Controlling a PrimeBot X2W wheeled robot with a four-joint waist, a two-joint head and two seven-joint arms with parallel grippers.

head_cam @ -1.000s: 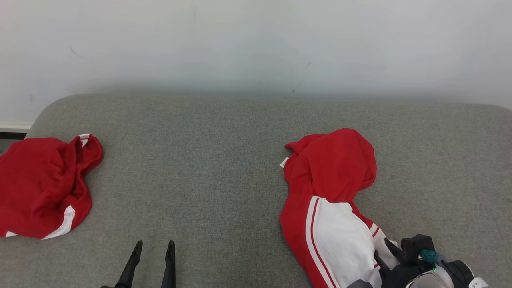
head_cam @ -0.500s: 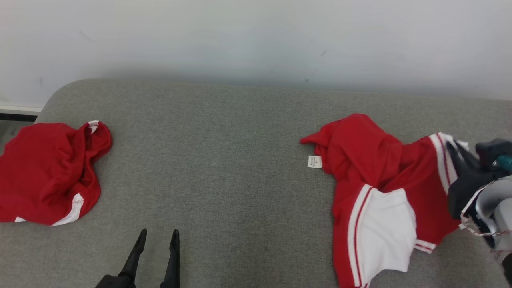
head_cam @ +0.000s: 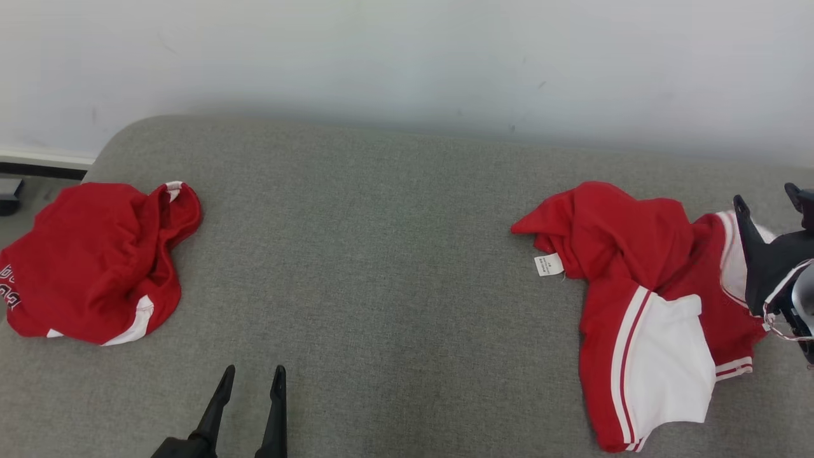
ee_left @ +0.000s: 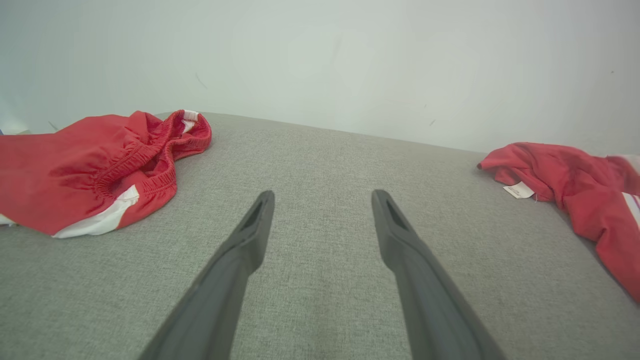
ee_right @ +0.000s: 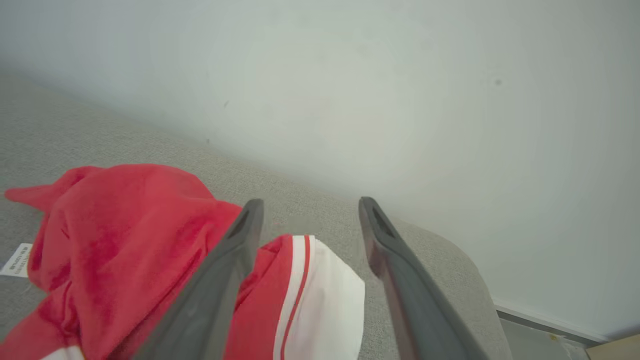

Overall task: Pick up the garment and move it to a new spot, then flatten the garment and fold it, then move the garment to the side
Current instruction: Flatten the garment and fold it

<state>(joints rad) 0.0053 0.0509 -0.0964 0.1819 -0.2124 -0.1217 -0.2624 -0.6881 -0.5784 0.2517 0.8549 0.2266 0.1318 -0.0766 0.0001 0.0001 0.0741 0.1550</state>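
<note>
Where the grey padded surface [head_cam: 394, 254] meets the head view's left edge, a crumpled red heap [head_cam: 95, 261] lies, its dark lettering cut off and unreadable. Left pincer [head_cam: 254, 370] low, left of centre: spread wide, empty, over bare grey. Jersey [head_cam: 636, 305] bunched at far right, white panel up, striped trim; tag [head_cam: 549, 264] print too small to read. Right pincer [head_cam: 763, 194] open at the jersey's right edge, gripping nothing, partly cut off by the frame; contact unclear.
</note>
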